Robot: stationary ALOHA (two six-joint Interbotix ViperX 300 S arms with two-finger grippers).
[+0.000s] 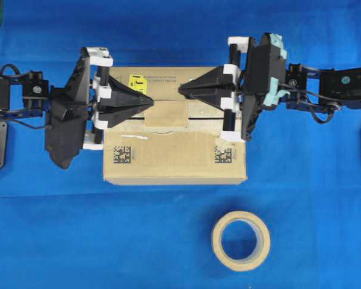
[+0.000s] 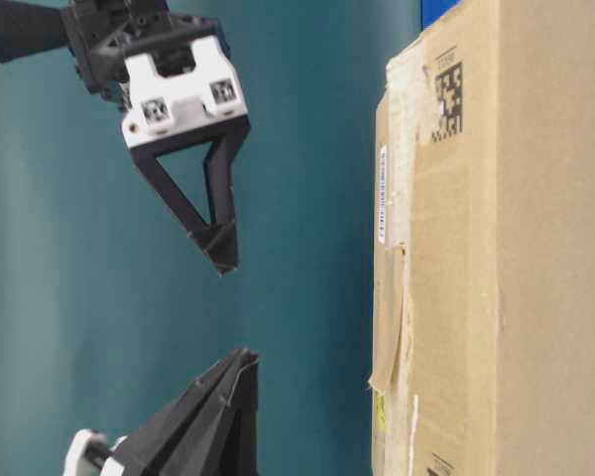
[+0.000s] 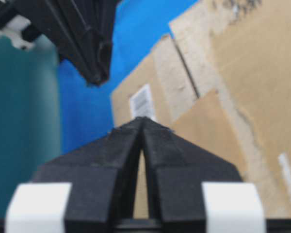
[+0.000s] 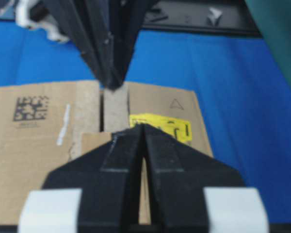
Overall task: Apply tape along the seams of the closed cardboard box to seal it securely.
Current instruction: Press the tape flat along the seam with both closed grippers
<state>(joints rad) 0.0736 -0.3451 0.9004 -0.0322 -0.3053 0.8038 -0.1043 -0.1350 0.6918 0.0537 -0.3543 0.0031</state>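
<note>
The brown cardboard box (image 1: 168,158) lies closed in the middle of the blue table, with a yellow sticker (image 1: 136,80) at its far left. Its seam (image 1: 206,117) runs left to right. A square piece of tan tape (image 1: 167,115) lies across the seam's middle. In the table-level view one tape edge (image 2: 385,327) lifts off the box. My left gripper (image 1: 151,101) hovers shut over the tape's left far corner, holding nothing. My right gripper (image 1: 180,90) hovers shut just beyond the tape's right far corner, also holding nothing. The tips point at each other, a short gap apart.
A tan tape roll (image 1: 240,241) lies flat on the table in front of the box, to the right. Two black matrix codes (image 1: 124,156) mark the box's near flap. A white barcode label (image 3: 142,101) sits on the far flap.
</note>
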